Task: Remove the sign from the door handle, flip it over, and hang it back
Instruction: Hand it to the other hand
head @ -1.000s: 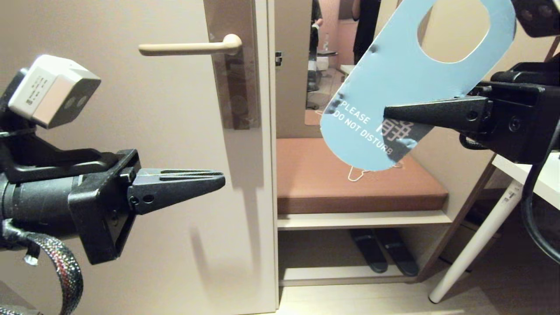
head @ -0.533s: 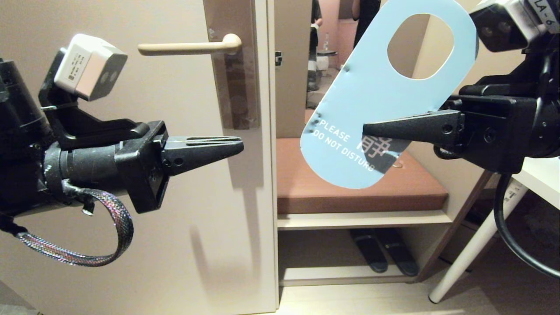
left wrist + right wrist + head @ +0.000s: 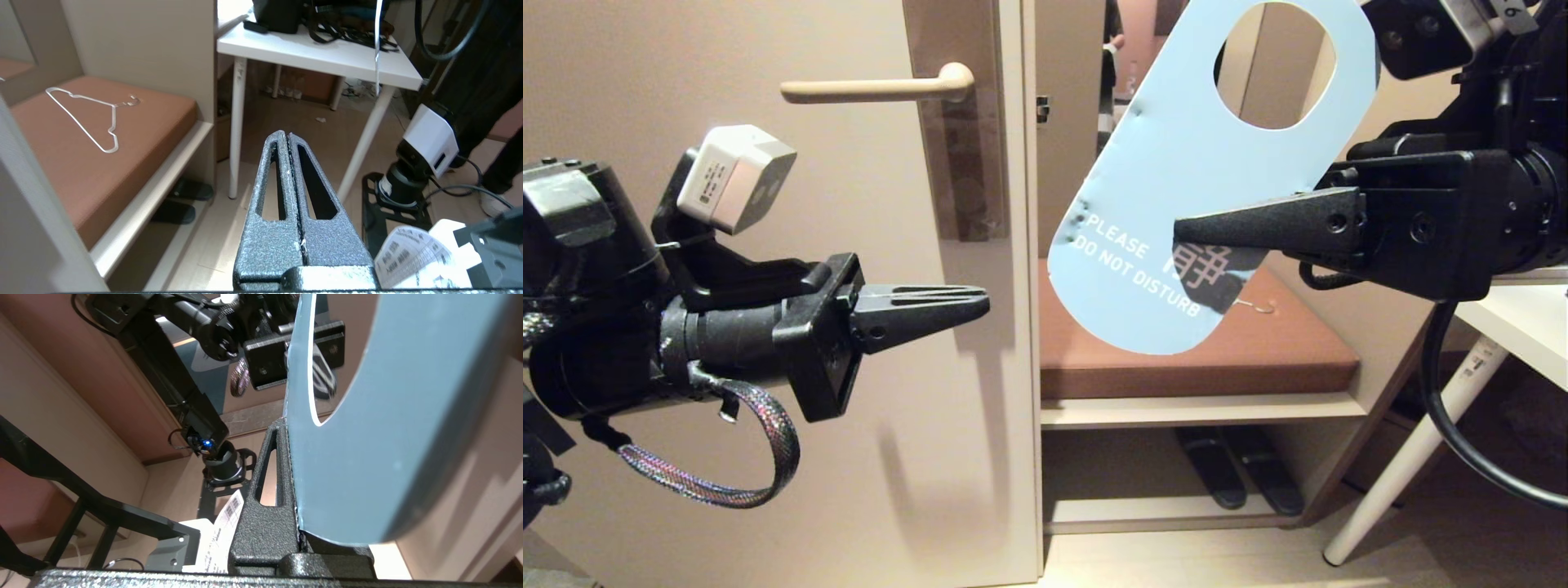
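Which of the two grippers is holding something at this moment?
The right gripper: it is shut on the blue sign, off the door handle. The left gripper is shut too, but empty.

Light-blue sign (image 3: pixel 1176 196), "PLEASE DO NOT DISTURB" face forward, tilted, off the cream horizontal door handle (image 3: pixel 874 88), well apart.

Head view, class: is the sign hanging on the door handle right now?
No: the sign is off the door handle, clamped in the right gripper beside the door.
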`<state>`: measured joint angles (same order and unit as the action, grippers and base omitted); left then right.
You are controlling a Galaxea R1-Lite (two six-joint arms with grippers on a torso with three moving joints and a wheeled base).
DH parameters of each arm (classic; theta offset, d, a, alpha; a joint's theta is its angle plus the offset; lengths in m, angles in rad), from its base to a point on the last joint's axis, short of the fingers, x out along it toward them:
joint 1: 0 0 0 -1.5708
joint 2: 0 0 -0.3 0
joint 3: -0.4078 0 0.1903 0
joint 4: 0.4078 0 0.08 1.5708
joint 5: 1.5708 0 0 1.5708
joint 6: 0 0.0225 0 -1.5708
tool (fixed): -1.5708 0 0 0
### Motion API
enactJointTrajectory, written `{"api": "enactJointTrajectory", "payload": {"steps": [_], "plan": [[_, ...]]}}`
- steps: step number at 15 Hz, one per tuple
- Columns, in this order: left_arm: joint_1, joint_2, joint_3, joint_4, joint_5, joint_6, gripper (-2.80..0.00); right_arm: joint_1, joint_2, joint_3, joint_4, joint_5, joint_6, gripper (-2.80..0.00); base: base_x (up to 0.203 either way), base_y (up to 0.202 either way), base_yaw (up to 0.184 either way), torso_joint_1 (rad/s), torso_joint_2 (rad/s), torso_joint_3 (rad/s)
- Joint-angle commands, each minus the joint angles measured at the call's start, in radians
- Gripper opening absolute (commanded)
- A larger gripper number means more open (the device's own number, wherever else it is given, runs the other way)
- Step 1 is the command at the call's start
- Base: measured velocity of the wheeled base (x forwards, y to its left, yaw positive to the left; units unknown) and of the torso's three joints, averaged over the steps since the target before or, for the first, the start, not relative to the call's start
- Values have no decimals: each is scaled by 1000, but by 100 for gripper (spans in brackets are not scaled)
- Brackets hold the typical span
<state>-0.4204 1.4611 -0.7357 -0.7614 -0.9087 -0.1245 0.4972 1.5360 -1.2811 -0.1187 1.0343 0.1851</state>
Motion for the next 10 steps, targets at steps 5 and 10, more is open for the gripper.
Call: {"api": "enactJointTrajectory", "payload": {"steps": [5, 10], "plan": [[0, -5, 27, -12, -10, -4, -280, 3, -7, -2, 6, 61, 5, -280, 0, 0, 0, 0, 0, 0], [0, -16, 21, -12, -27, -12, -280, 33, -13, 4, 35, 105, 19, -280, 0, 0, 0, 0, 0, 0]]}}
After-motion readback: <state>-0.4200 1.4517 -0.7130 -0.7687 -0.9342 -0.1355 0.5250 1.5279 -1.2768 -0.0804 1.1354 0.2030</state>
